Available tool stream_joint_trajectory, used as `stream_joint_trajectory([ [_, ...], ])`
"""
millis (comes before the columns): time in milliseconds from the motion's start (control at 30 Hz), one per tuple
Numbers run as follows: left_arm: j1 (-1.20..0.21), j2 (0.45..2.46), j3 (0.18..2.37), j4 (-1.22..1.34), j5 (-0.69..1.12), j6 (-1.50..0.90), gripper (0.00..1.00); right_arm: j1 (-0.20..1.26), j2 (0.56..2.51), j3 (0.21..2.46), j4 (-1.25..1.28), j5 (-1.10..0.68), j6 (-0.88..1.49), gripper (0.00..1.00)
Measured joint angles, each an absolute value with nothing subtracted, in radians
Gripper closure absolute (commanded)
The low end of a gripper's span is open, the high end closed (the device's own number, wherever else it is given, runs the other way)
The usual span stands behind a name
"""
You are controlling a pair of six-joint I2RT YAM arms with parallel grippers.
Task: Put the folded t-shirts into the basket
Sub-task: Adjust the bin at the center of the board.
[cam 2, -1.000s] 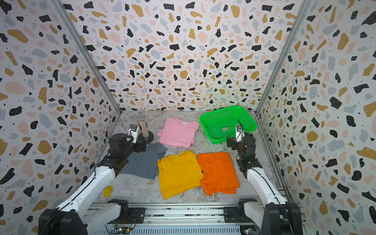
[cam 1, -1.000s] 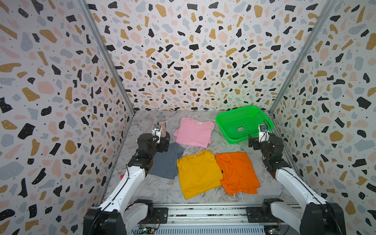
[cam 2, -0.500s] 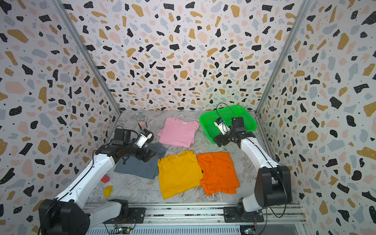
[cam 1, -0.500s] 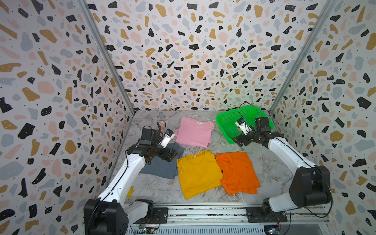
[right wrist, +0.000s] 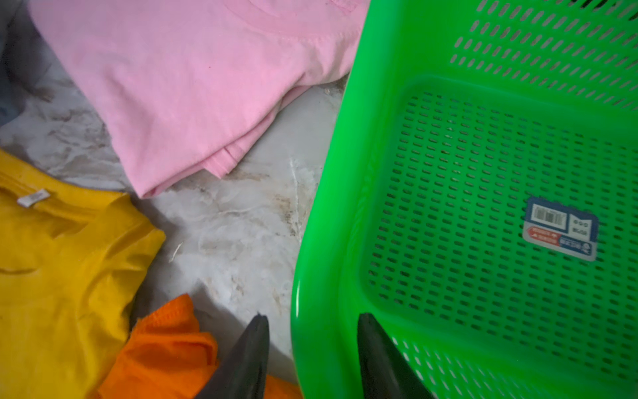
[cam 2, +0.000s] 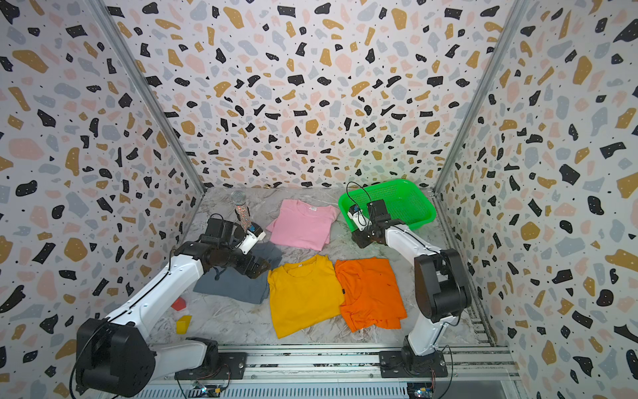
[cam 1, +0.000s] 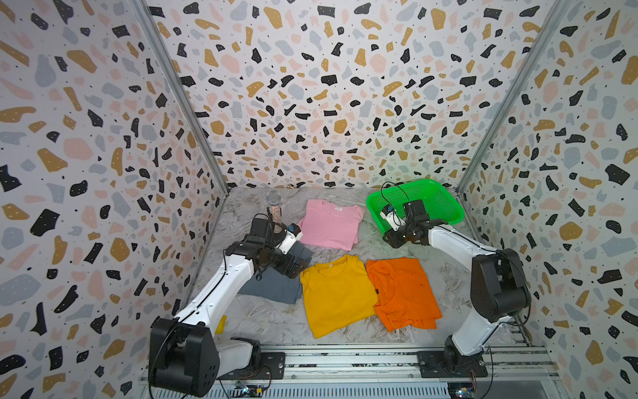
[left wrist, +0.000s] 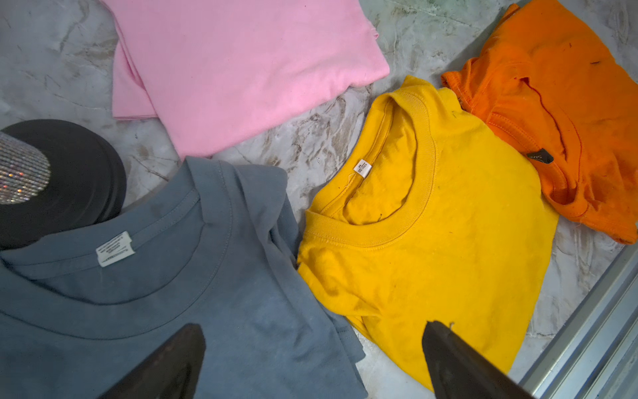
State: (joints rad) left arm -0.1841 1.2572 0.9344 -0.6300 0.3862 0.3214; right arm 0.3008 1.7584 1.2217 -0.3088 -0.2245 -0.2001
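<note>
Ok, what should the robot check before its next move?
1. The basket holds no shirts: ok.
2. The right gripper straddles the basket's rim: ok.
3. Its hold is firm: cannot tell.
4. The left gripper is open above the grey shirt's edge: ok.
5. The grey shirt is clear of the microphone stand: not ok, collar touches its base.
6. The pink shirt, yellow shirt and orange shirt lie folded on the table: ok.

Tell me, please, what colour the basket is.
Bright green; the basket shows best in the right wrist view.

Four folded t-shirts (cam 2: 303, 293) outside basket (cam 2: 397, 200); right gripper (cam 2: 360, 238) at basket's near corner.
</note>
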Motion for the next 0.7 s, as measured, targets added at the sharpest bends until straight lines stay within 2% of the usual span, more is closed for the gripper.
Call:
stream_joint_trajectory([
  [133,-0.186,1.257,0.934,-0.630,0.369,0.321,0.00,0.333,1.829,1.280,-0.294,-0.162,-0.111,0.76],
  [300,-0.186,1.258,0.934,-0.630,0.355,0.321,0.00,0.382,1.863,1.334,-0.296,-0.055,-0.001,0.81],
  [533,-0.188,1.275,0.934,-0.630,0.354,0.320,0.00,0.436,1.963,1.469,-0.336,0.038,0.118,0.81],
  [700,-0.199,1.288,0.934,-0.631,0.355,0.318,0.00,0.459,2.031,1.574,-0.379,0.058,0.170,0.77],
])
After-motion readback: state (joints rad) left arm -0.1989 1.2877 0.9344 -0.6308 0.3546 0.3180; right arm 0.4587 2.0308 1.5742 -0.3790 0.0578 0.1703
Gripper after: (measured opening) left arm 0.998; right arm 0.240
